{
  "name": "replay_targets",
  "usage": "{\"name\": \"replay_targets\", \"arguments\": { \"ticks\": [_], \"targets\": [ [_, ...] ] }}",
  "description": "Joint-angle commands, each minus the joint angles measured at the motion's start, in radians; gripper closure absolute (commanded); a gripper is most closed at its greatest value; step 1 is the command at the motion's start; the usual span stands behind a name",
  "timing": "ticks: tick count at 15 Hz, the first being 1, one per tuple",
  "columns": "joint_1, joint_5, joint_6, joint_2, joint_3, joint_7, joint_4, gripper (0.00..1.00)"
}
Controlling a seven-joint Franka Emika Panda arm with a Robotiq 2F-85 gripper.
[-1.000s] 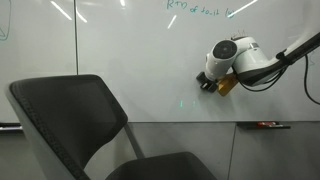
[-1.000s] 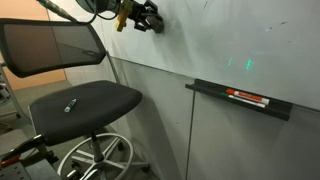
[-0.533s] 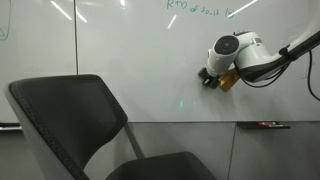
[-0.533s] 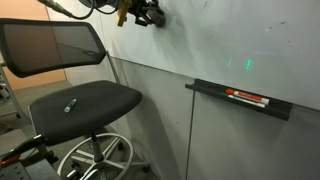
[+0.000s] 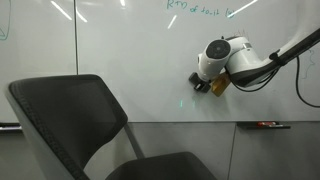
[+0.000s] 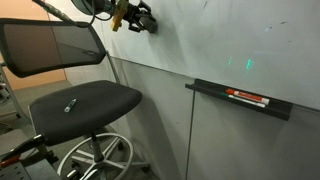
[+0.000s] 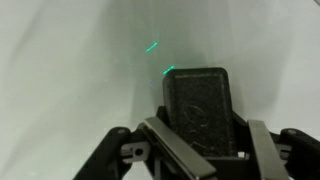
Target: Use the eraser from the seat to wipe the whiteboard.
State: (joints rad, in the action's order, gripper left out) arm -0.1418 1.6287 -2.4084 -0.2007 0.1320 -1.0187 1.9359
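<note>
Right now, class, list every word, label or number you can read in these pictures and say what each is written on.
Green handwriting at the top of the whiteboard: too blurred to read.
Green strokes at the whiteboard's left edge: cut off, unreadable.
Label on the red marker on the ledge: too small to read.
Raised mark on the eraser: not legible.
Nothing can be quoted with confidence.

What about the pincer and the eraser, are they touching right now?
Touching. In the wrist view the pincer is closed on the eraser, the block's lower part clamped with no visible gap.
</note>
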Motion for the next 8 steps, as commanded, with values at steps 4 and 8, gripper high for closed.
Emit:
{"name": "replay_targets", "arguments": {
  "ticks": [4,8],
  "targets": [
    [0.008,0.028,-0.019,-0.082,-0.006,0.066,-0.087,0.67],
    [0.025,0.026,-0.010,-0.070,-0.021,0.069,-0.079,0.67]
  ]
}}
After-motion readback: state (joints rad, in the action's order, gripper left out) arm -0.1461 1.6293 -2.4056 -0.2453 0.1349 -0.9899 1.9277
